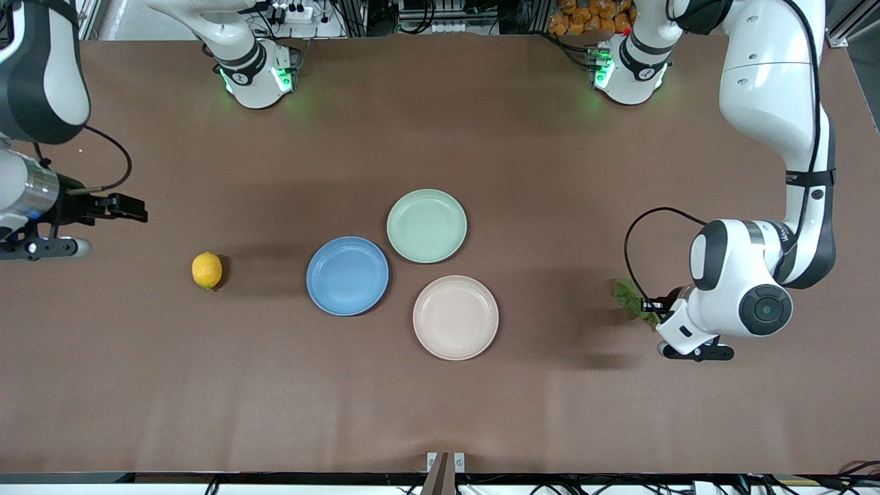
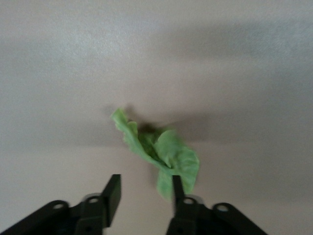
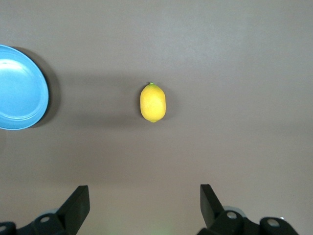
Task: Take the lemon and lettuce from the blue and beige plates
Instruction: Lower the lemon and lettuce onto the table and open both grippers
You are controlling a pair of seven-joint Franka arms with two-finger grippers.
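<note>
the lemon (image 1: 207,270) lies on the table toward the right arm's end, its long axis pointing from the front camera toward the robots' bases, beside the blue plate (image 1: 347,276). the right gripper (image 3: 142,205) hovers with fingers apart. the lettuce (image 2: 159,152) lies on the table under the left gripper (image 2: 145,196), fingers apart, well apart from the beige plate (image 1: 455,317).

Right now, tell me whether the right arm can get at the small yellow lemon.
Probably yes. The small oval yellow lemon lies alone on the bare brown table, apart from the round blue plate, and the right pincer is open with nothing between.

even overhead light | soft shadows | left wrist view blurry
</note>
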